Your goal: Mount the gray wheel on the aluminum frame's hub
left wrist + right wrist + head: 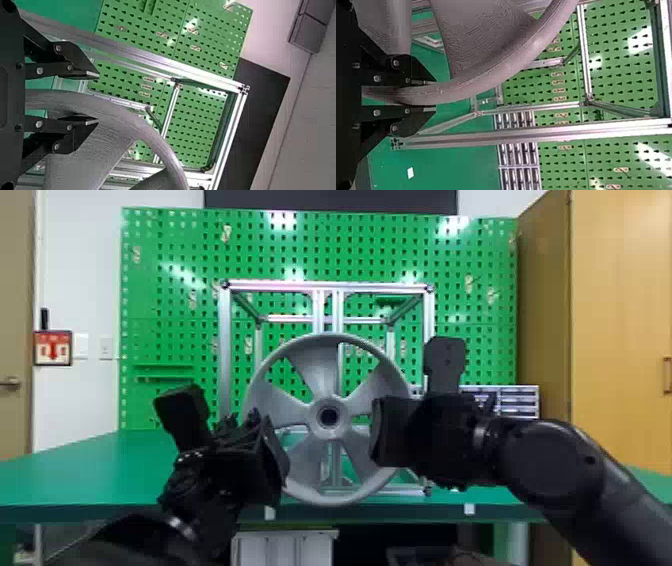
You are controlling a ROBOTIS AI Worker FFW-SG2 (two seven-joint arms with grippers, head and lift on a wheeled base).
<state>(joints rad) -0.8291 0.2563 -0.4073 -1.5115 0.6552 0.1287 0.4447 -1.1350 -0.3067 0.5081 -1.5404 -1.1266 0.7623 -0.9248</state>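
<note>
- The gray wheel (313, 365) stands upright above the bench's (125, 513) near edge, its open face toward the robot, the aluminum frame (225, 355) behind.
- Right tool (429, 95) shut at its rim; left tool (95, 98) part shut, also at the rim.
- Seating probably needs a straight push frameward.
- Frame's hub hidden; wheel-to-hub gap unclear.

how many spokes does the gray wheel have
5 on the wheel: top spoke, upper right spoke, lower right spoke, lower left spoke and left spoke. None seems fully hidden.
</note>
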